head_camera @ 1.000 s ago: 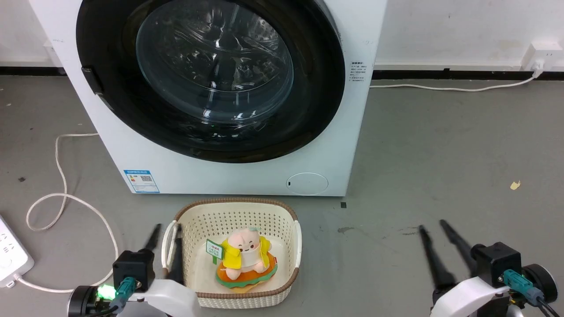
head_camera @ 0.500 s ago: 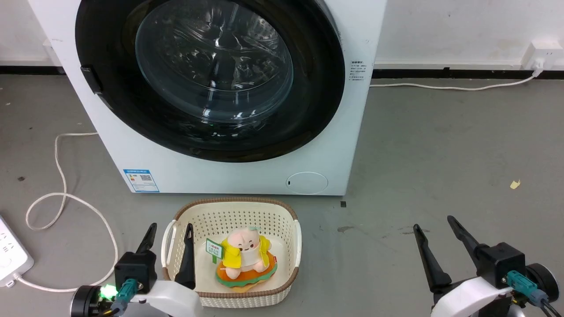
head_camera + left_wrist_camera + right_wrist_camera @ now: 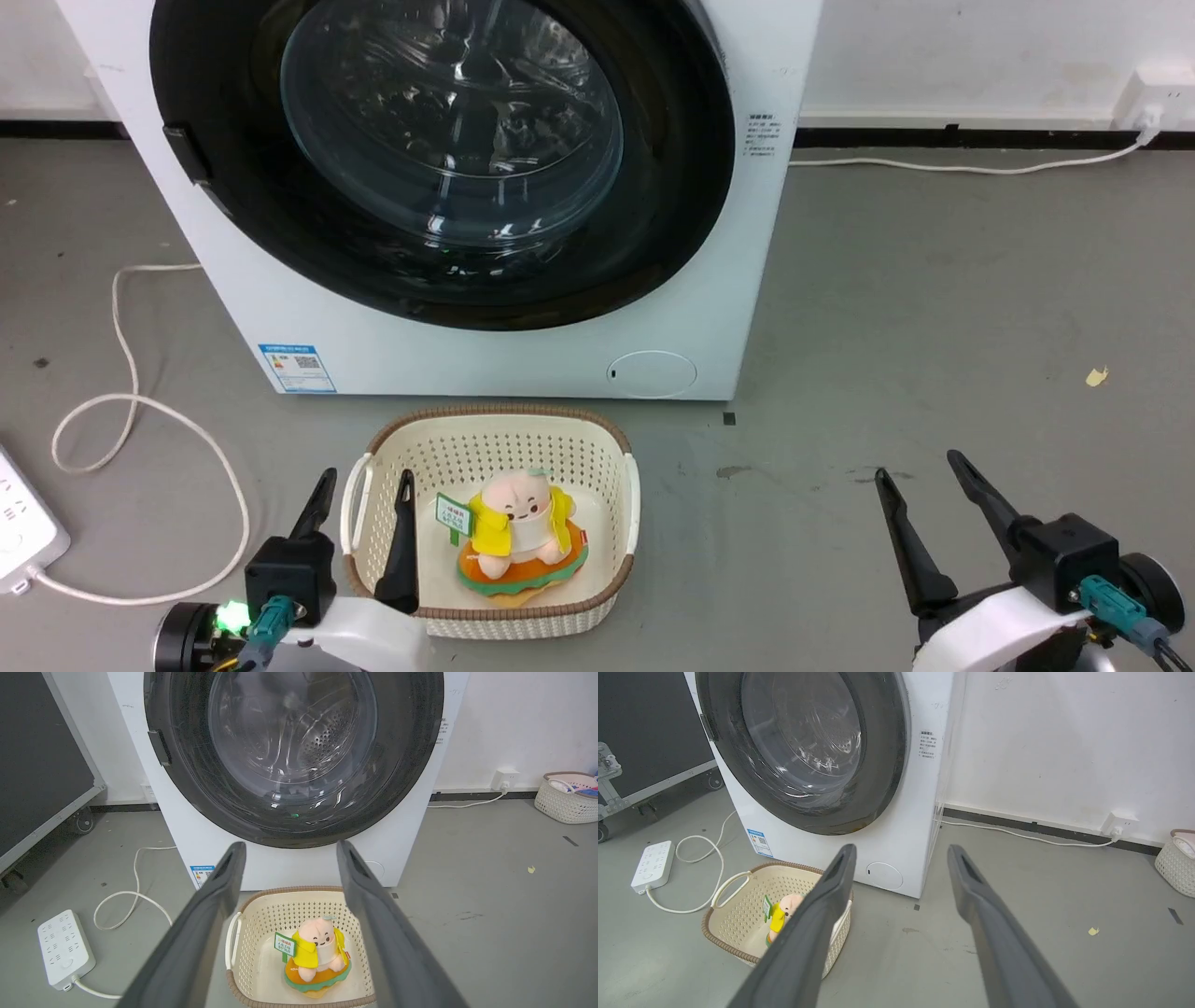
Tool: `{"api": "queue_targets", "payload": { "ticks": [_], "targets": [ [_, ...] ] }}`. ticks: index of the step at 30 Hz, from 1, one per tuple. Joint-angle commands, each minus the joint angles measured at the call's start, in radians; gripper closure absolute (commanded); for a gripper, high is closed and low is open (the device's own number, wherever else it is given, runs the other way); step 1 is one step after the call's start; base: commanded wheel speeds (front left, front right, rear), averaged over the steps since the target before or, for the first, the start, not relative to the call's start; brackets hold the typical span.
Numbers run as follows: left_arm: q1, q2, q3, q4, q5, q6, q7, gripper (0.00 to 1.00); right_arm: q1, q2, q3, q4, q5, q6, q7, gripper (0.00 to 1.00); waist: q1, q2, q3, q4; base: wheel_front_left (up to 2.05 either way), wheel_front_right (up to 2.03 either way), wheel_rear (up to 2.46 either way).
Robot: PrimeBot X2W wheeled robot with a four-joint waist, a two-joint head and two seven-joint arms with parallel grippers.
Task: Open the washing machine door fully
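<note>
The washing machine door (image 3: 448, 159) is a large round glossy black ring with a bulging clear glass window, lying flush and closed against the white machine front; it also faces me in the left wrist view (image 3: 294, 751) and the right wrist view (image 3: 803, 746). A dark handle notch (image 3: 182, 154) sits on the door's left rim. My left gripper (image 3: 364, 485) hangs low at the lower left, open and holding nothing, one finger over the basket's left edge. My right gripper (image 3: 920, 467) is open and holds nothing at the lower right, above bare floor. Both are well short of the door.
A cream basket (image 3: 490, 420) holding a plush toy (image 3: 518, 537) stands on the floor just before the machine. A white power strip (image 3: 23, 537) and looping cable (image 3: 121, 411) lie at the left. Another cable (image 3: 962, 168) runs along the wall at the right. A small round white flap (image 3: 652, 373) sits low on the machine.
Both grippers have spread their fingers a little further, from mostly to fully open. The whole head view has shifted slightly, so the camera has moved; the door has stayed closed.
</note>
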Motion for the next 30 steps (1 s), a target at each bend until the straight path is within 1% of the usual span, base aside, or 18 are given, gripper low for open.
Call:
{"api": "queue_targets", "payload": {
  "ticks": [1, 3, 4, 5, 14, 24, 30],
  "targets": [
    [-0.012, 0.000, -0.003, -0.001, -0.005, 0.002, -0.012, 0.00, -0.017, -0.008, 0.004, -0.009, 0.013, 0.000, -0.008, 0.00, 0.0000, -0.0001, 0.007, 0.003, 0.00, 0.00, 0.00],
    [-0.016, 0.000, -0.004, -0.003, -0.006, 0.002, -0.016, 0.00, -0.027, -0.013, 0.007, -0.013, 0.022, 0.000, -0.005, 0.00, 0.0000, -0.0001, 0.016, 0.005, 0.00, 0.00, 0.00],
    [-0.019, 0.000, -0.005, -0.004, -0.006, 0.002, -0.018, 0.00, -0.033, -0.015, 0.009, -0.015, 0.027, 0.000, -0.003, 0.55, 0.0000, -0.0001, 0.020, 0.007, 0.00, 0.00, 0.00],
    [-0.022, 0.000, -0.006, -0.005, -0.007, 0.002, -0.020, 0.00, -0.039, -0.017, 0.009, -0.017, 0.033, 0.000, -0.001, 1.00, 0.0000, -0.0001, 0.025, 0.008, 0.00, 0.00, 0.00],
    [-0.049, 0.000, -0.014, -0.014, -0.017, 0.006, -0.039, 0.00, -0.126, -0.031, 0.001, -0.039, 0.122, -0.001, 0.030, 1.00, 0.0000, -0.0001, 0.077, 0.027, 0.00, 0.00, 0.00],
    [-0.087, 0.000, -0.025, -0.022, -0.042, 0.018, -0.060, 0.00, -0.282, 0.000, -0.090, -0.008, 0.301, -0.001, 0.120, 1.00, 0.0000, -0.0001, 0.137, 0.059, 0.00, 0.00, 0.00],
    [-0.102, 0.000, -0.029, -0.026, -0.044, 0.019, -0.072, 0.00, -0.397, 0.009, -0.149, 0.057, 0.403, -0.001, 0.189, 1.00, 0.0000, -0.0001, 0.174, 0.077, 0.00, 0.00, 0.00]
  ]
}}
